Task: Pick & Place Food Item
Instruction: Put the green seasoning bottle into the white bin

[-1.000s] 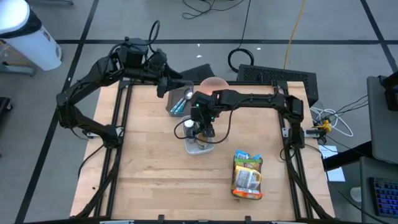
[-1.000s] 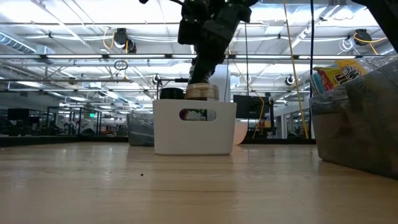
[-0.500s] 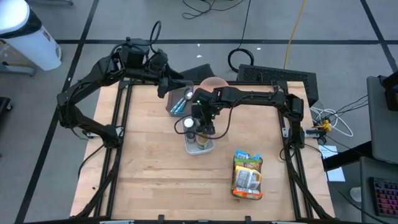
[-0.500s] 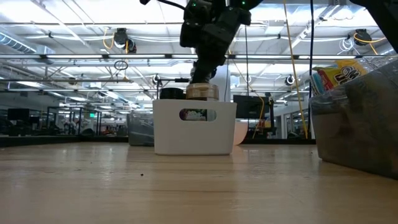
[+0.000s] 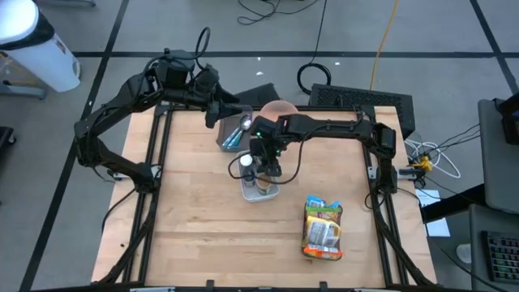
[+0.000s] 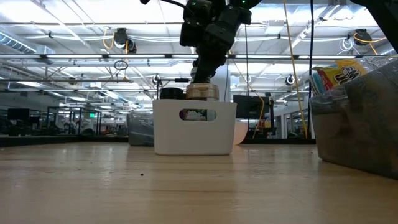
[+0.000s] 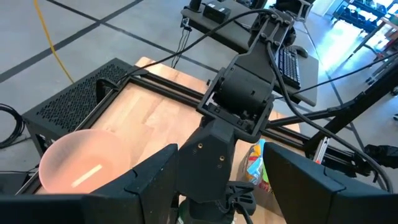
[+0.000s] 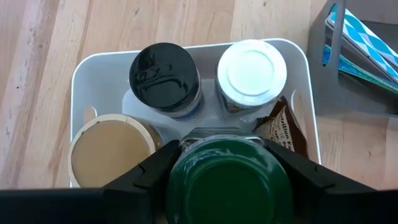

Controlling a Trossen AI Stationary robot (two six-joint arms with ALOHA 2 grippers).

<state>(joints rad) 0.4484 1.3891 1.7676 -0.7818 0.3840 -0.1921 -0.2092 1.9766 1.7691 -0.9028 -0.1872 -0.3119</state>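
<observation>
right gripper point(image 5: 263, 170) sits directly over the white bin point(image 5: 259, 191) near mid-table, wrist tilted somewhat off straight down. in the right wrist view a green-lidded jar point(image 8: 227, 180) fills the gap between the two dark fingers, jaws partly open and pressed to its sides, so it reads as a grip on the jar. the jar is held upright, lid toward the camera, long axis vertical.

bin contents seen past the jar: black-lidded jar point(image 8: 165, 78), white-lidded jar point(image 8: 252, 71), tan-lidded container point(image 8: 112, 152), and a brown packet point(image 8: 280, 134) against one wall. the held jar hangs over the one remaining gap, between the tan container and the packet. in the low view the tan lid point(image 6: 202, 91) shows above the bin rim with the right arm right above it; whether the green jar's base is inside the bin or clear of it cannot be told.

key relation: jar axis vertical, free slot straight below the fingers, neighbours tight on both sides. judgement: any move up or down must stay plumb or the jar will knock the tan container.

left gripper point(image 5: 212, 112) waits just left of mid-table by the grey tray point(image 5: 233, 132), jaws open and empty, pink bowl point(image 7: 84, 165) beyond it. snack bag point(image 5: 323, 229) lies well apart on the near right.
</observation>
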